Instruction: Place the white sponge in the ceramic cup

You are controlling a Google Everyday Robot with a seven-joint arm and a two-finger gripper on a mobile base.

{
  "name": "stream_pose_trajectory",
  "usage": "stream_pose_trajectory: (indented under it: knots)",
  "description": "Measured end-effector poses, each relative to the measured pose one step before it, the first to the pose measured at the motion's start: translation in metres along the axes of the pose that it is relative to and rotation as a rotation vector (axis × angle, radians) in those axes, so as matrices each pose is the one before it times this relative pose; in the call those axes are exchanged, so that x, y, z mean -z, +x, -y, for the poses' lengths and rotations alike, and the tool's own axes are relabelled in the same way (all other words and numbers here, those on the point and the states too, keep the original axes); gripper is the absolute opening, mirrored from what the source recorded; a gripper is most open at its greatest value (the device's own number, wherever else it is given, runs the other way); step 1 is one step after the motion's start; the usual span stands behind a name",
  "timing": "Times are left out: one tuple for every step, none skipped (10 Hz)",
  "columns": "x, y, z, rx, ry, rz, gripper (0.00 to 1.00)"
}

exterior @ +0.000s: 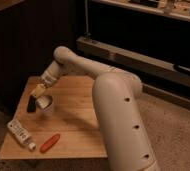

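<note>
Camera view: claw (32,105) just beside the ceramic cup (46,103) (upright).

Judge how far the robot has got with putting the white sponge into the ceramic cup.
Done: the gripper is raised beside the ceramic cup on the table. In hand: no white sponge lies loose there, so it is probably carried. Left: release into the cup, not visibly done.
</note>
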Motion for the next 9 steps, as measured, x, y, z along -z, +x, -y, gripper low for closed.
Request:
stream_pose_trajectory:
  knots:
    - [-0.00033,-0.00093,-0.00058,-0.00068,-0.00019,0.00014,0.21]
    - [-0.00052,-0.00010,0.00006,0.00053,0.00074,-0.00063,0.21]
    - [-0.00014,-0.00094,-0.00051,-0.00055,-0.00027,0.00038,0.21]
    - [-0.00046,-0.00019,0.00025,0.00063,0.00091,-0.00031,0.21]
    - [0.00010,-0.00063,-0.00044,-0.00015,-0.00057,-0.00062,0.21]
    - [-0.00075,-0.00077,-0.00037,-0.00019,0.00051,0.00037,0.21]
    - [-0.00044,-0.00036,-0.00031,0.00010,0.00021,-0.00105,0.21]
    - [-0.00102,-0.00079,-0.00040,0.00014,0.00032,0.00025,0.21]
    - [-0.00090,-0.00105,-0.00044,-0.00004,0.00059,0.00041,0.21]
